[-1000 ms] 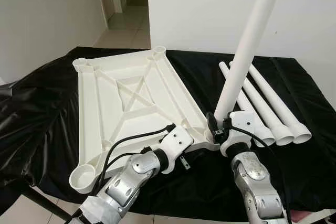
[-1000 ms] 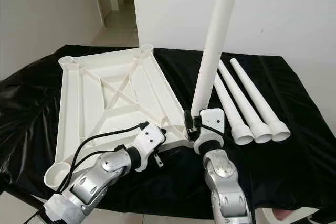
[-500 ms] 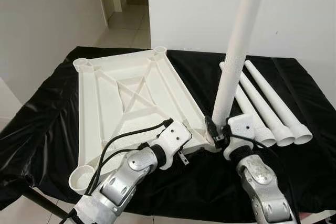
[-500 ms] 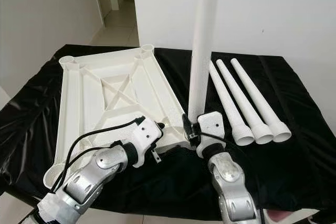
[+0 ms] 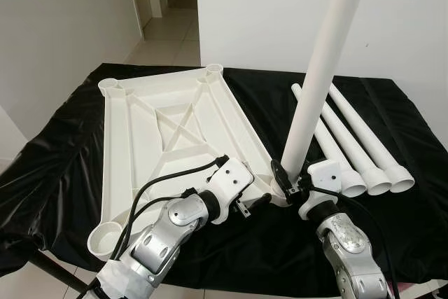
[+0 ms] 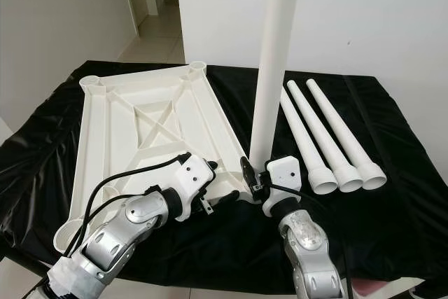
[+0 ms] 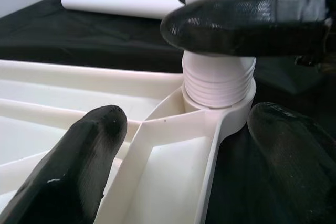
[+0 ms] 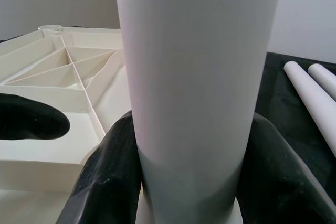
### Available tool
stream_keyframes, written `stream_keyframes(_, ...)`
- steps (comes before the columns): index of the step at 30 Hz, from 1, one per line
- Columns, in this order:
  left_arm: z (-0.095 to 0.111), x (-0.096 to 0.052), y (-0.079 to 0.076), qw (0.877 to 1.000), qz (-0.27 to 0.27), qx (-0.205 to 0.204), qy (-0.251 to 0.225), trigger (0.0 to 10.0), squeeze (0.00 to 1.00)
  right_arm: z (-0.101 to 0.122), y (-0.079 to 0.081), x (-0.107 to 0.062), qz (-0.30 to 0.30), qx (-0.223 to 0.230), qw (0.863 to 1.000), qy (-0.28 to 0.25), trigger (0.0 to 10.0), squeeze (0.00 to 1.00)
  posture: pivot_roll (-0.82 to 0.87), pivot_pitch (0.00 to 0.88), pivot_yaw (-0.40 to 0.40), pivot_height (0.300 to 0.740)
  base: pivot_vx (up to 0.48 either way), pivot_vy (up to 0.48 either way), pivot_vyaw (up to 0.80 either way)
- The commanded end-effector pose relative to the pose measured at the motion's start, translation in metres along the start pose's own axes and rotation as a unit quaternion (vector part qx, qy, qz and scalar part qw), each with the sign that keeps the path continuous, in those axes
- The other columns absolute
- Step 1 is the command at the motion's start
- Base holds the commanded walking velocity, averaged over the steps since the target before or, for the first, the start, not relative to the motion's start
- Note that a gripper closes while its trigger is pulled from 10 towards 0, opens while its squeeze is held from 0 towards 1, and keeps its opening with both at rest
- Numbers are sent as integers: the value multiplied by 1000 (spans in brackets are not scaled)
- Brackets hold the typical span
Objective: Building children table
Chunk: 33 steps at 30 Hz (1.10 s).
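Observation:
The white tabletop (image 5: pixel 168 131) lies upside down on the black cloth, ribs up. A white leg (image 5: pixel 322 82) stands in its near right corner socket (image 7: pixel 219 85), leaning slightly right, with its threaded end showing at the socket. My right gripper (image 5: pixel 290 183) is shut on the leg just above the socket, its fingers (image 8: pixel 110 171) pressed on both sides of the tube (image 8: pixel 197 77). My left gripper (image 5: pixel 255 201) is open beside the same corner. One of its fingers (image 7: pixel 89 150) is over the ribs and the other is outside the rim.
Three spare white legs (image 5: pixel 364 152) lie side by side on the cloth to the right of the tabletop. The table's front edge is close under my arms. A white wall stands behind, and a doorway opens at the far left.
The leg swung from leaning right to nearly upright, then back to a slight right lean. My left gripper rose a little.

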<state>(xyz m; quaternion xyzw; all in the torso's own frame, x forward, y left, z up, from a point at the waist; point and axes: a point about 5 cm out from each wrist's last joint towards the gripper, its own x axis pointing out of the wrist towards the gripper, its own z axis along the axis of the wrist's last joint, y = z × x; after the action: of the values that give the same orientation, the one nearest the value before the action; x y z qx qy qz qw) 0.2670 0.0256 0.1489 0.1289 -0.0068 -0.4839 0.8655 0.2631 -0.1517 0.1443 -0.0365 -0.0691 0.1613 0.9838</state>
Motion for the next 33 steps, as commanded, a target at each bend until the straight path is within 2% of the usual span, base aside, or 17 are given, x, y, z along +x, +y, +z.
stream_keyframes(1, 1, -1, -1, 1000, -26, -4, -1, 10000, 0, -24, 1, -4, -9, 47, 997, 59, 10000, 0, -33, 44, 55, 740, 0, 0, 0)
stream_keyframes(11, 3, -2, 1, 1000, -20, -6, -2, 10000, 0, -32, -2, 1, -2, 38, 994, 103, 10000, 0, -29, 51, 49, 740, 0, 0, 0)
stream_keyframes(19, 4, -3, 1, 1000, -17, -8, -3, 10000, 0, -31, -6, 7, -4, 35, 994, 107, 10000, 0, -27, 52, 46, 740, 0, 0, 0)
stream_keyframes(24, 4, -3, 1, 1000, -16, -9, -3, 10000, 0, -33, -6, 7, -14, 58, 993, 106, 10000, 0, -27, 53, 45, 740, 0, 0, 0)
stream_keyframes(27, 4, -4, 0, 1000, -18, -11, -3, 10000, 0, -33, -10, 7, -34, 97, 989, 108, 10000, 0, -26, 57, 48, 740, 0, 0, 0)
stream_keyframes(33, 5, -4, 1, 1000, -19, -11, -3, 10000, 0, -32, -13, 8, -40, 98, 988, 108, 10000, 0, -26, 60, 51, 740, 0, 0, 0)
